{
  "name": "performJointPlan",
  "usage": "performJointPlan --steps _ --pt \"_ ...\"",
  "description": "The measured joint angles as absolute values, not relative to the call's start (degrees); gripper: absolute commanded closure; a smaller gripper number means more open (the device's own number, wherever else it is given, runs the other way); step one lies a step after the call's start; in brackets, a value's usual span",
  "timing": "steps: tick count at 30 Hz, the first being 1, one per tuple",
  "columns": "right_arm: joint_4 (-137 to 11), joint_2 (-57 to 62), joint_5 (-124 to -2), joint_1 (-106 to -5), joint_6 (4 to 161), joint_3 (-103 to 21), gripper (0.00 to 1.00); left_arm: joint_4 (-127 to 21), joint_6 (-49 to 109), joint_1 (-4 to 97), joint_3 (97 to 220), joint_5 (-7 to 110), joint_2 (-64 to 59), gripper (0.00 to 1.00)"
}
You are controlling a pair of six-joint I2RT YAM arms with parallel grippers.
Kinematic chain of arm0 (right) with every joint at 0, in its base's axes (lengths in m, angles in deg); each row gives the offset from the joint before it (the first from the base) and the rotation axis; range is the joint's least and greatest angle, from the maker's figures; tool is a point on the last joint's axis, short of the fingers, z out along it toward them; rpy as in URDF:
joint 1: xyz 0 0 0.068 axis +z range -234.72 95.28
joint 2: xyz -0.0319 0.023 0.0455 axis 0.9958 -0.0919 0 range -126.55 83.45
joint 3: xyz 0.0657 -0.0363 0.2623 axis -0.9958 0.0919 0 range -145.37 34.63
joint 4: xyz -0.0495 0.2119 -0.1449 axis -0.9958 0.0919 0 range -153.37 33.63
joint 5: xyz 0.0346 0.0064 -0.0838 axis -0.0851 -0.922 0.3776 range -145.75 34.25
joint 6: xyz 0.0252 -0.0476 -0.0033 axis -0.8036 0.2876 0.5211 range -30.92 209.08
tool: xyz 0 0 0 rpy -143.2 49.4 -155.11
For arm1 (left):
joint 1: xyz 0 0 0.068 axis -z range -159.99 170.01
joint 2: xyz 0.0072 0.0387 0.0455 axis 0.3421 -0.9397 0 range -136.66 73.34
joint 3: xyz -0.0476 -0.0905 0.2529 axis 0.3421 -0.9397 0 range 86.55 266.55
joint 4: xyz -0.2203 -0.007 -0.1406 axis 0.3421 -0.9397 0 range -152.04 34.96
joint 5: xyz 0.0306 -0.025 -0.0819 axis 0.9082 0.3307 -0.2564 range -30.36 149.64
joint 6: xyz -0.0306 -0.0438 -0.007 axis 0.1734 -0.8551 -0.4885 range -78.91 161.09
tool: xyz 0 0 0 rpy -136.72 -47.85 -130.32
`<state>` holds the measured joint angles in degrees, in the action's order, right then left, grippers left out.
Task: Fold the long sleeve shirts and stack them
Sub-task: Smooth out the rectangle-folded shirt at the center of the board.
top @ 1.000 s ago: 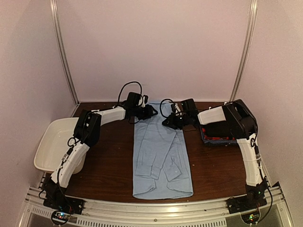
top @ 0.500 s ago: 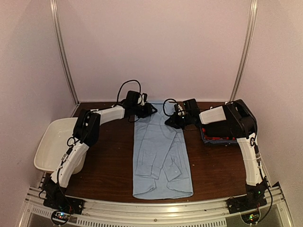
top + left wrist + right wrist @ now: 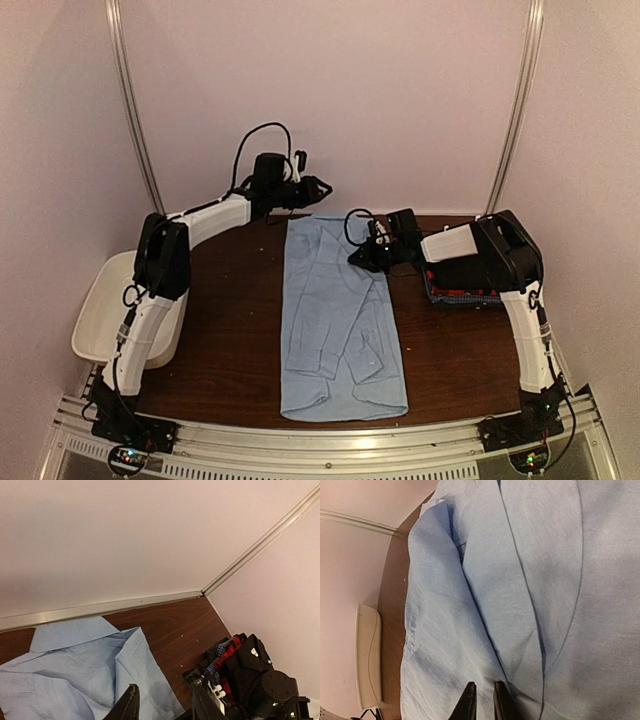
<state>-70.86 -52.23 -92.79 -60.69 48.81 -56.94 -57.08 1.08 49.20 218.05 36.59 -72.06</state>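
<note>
A light blue shirt (image 3: 335,320) lies flat and lengthwise down the middle of the table, collar at the far end, its sleeves folded in over the body. My left gripper (image 3: 318,188) hangs open in the air above the collar end; in the left wrist view its jaws (image 3: 166,685) stand apart with nothing between them, over the collar (image 3: 75,665). On the shirt's right edge rests my right gripper (image 3: 360,256), its fingertips (image 3: 484,684) slightly apart on the cloth (image 3: 470,590). Folded shirts in black, red and blue check form a stack (image 3: 462,293) at the right, partly under the right arm.
A white plastic tub (image 3: 100,310) sits at the table's left edge, also seen in the right wrist view (image 3: 367,655). The back wall and corner rails stand just behind the collar. A metal rail (image 3: 330,445) runs along the near edge. Dark wood table (image 3: 230,330).
My left arm has lifted up and back from the shirt's collar corner, its gripper now in the air near the back wall. The right gripper has hardly moved.
</note>
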Motion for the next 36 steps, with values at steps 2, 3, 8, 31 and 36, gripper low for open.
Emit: performJointPlan --steps 2,3,8,31,36 --pt "-70.83 -52.23 -92.79 -60.69 48.81 -56.94 0.85 -55.51 0.86 50.18 216.57 35.98 -71.97 0.65" --pt "-70.83 -52.23 -92.79 -60.69 48.83 -56.94 0.85 -55.2 0.64 50.83 215.85 35.63 -72.34 0.66" --pt "-70.75 -52.19 -92.79 -60.69 48.96 -56.94 0.85 -53.8 -1.08 53.57 215.37 34.47 -76.39 0.67" --pt "-66.48 -47.86 -91.63 -58.03 54.2 -54.58 0.85 -47.44 -4.47 52.93 224.72 44.94 -89.85 0.78" --pt "-65.72 -46.81 -90.78 -57.79 54.64 -51.96 0.85 -46.02 -4.47 52.93 225.09 45.88 -89.85 0.78"
